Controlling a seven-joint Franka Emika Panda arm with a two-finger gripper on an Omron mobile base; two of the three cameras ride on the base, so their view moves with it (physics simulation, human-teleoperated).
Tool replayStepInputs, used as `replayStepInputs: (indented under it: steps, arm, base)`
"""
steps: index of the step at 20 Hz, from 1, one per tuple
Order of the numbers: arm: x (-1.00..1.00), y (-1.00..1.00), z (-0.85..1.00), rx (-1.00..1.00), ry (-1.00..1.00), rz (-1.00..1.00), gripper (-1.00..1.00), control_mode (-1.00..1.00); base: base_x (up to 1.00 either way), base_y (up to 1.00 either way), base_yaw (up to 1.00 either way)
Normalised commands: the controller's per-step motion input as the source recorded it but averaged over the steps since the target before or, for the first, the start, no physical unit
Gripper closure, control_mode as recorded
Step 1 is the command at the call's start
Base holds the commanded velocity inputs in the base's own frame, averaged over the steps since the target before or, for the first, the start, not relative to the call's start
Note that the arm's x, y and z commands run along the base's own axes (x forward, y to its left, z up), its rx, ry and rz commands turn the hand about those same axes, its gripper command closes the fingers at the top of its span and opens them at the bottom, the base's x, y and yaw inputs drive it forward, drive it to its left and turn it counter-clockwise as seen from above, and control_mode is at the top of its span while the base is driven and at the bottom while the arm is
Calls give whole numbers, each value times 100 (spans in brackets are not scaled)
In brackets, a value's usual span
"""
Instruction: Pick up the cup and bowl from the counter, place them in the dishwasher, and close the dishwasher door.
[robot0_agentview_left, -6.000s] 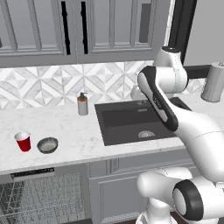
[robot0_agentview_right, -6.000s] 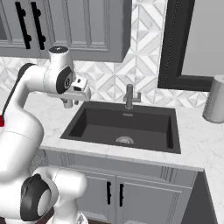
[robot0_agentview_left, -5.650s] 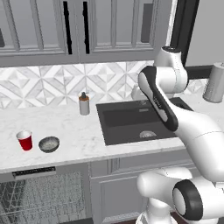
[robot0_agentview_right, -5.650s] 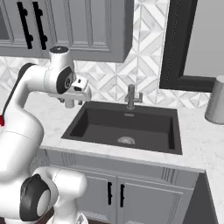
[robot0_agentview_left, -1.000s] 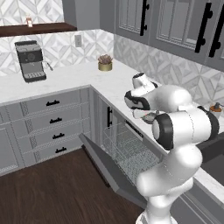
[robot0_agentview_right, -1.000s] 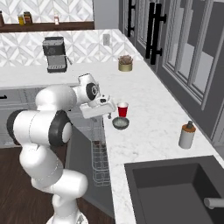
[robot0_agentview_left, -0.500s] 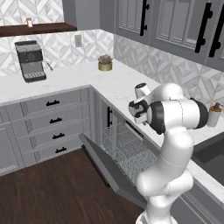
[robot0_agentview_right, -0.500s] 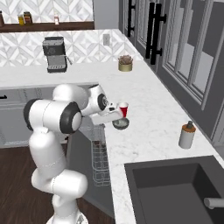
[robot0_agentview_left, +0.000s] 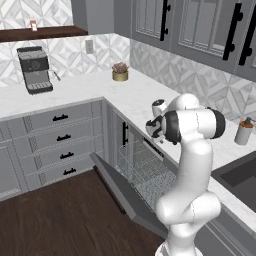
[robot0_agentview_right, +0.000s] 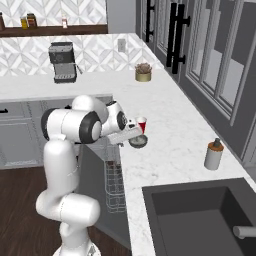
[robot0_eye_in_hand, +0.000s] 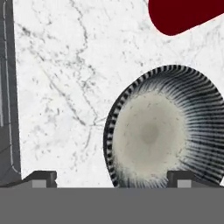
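Compared with half a second ago, arm folded lower over the counter (robot0_agentview_right: 170, 130), hand brought closer above the bowl (robot0_agentview_right: 138, 141). Same place for the base, same kitchen corner in both base views.

Gripper (robot0_eye_in_hand: 111, 179) wide open, holding nothing: in the hand view one dark fingertip (robot0_eye_in_hand: 43, 177) over bare marble, the other fingertip (robot0_eye_in_hand: 181, 177) over the near edge of the bowl (robot0_eye_in_hand: 164, 135), which lies off-centre between them. Cannot tell if any fingertip touches the bowl.

Bowl resting on the counter near its front edge, above the open dishwasher (robot0_agentview_right: 115, 185). Cup (robot0_agentview_right: 142, 124) upright just beyond the bowl, very close, touching or not unclear; in the hand view seen as a dark red shape (robot0_eye_in_hand: 183, 15) at the top.

Dishwasher door (robot0_agentview_left: 125, 192) dropped open, slanted down toward the floor, wire rack (robot0_agentview_left: 142, 170) visible inside. Robot standing beside this door.

Around: soap dispenser (robot0_agentview_right: 213, 155) farther right on the counter, well apart from the bowl; sink (robot0_agentview_right: 200, 220) near the right corner; small potted plant (robot0_agentview_right: 143, 72) far along the counter; coffee machine (robot0_agentview_right: 61, 62) on the far counter at the left. Between hand and bowl nothing; white forearm hiding part of the bowl in the right base view.
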Motion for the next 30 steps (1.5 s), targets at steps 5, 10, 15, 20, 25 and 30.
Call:
replayStepInputs:
  steps: [5,10,15,20,25,30]
  arm:
    - [37,0,-31,0,0,14,-100,-100]
    - [16,0,-24,0,0,10,100,-100]
    - [-4,0,-12,0,-4,2,100,-100]
    - [-29,0,-2,0,-7,0,100,-100]
    - [-80,36,45,0,-2,-3,100,-100]
    - [-100,79,39,0,0,-7,100,-100]
  base:
    - [0,0,0]
    - [0,0,0]
    - [0,0,0]
    - [0,0,0]
    - [0,0,0]
    - [0,0,0]
